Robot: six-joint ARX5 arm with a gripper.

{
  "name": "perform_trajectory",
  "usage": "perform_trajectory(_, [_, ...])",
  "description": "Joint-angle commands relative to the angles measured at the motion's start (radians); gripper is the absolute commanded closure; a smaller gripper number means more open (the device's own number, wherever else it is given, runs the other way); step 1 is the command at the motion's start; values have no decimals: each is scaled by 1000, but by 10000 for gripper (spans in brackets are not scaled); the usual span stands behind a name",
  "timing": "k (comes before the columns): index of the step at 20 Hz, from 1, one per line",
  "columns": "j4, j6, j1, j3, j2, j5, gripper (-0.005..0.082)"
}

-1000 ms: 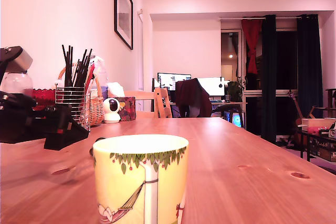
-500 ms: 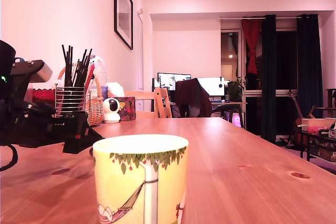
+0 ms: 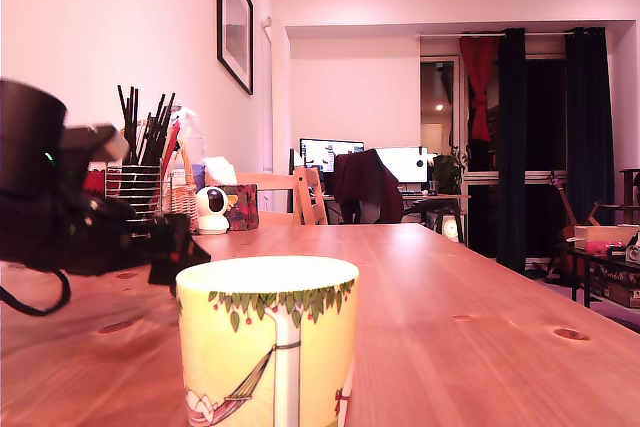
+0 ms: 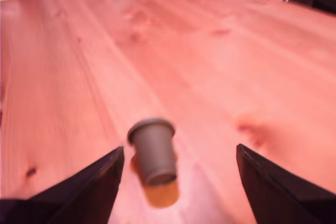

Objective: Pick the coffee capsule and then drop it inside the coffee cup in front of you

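The coffee cup (image 3: 268, 342), pale yellow with a green leaf band and a hammock drawing, stands upright at the front of the wooden table (image 3: 470, 297) in the exterior view. My black gripper (image 3: 182, 250) hangs low over the table just behind the cup, on the exterior view's left. In the wrist view the gripper (image 4: 179, 149) is open, and the coffee capsule (image 4: 152, 151), small and grey, sits on the table between its dark fingers (image 4: 92, 184), closer to one of them and touching neither. The exterior view does not show the capsule.
At the back of the table on the exterior view's left stand a wire holder of black sticks (image 3: 140, 172), a wicker basket (image 3: 183, 197), a small white camera (image 3: 211, 210) and a patterned box (image 3: 242, 207). Chairs and monitors lie beyond the far edge.
The arm has swung toward the exterior view's right and forward, bringing the gripper from the far left up close behind the cup. The cup has not moved.
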Motion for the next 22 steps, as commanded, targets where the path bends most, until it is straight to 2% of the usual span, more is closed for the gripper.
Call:
perform_trajectory(1, [-2,3,5,13,25,7,149])
perform_trajectory(9, [-116,5,6,113,69,29,149])
perform_trajectory(14, [-154,23,11,140,70,29,150])
perform_trajectory(22, [-183,21,36,158,76,32,151])
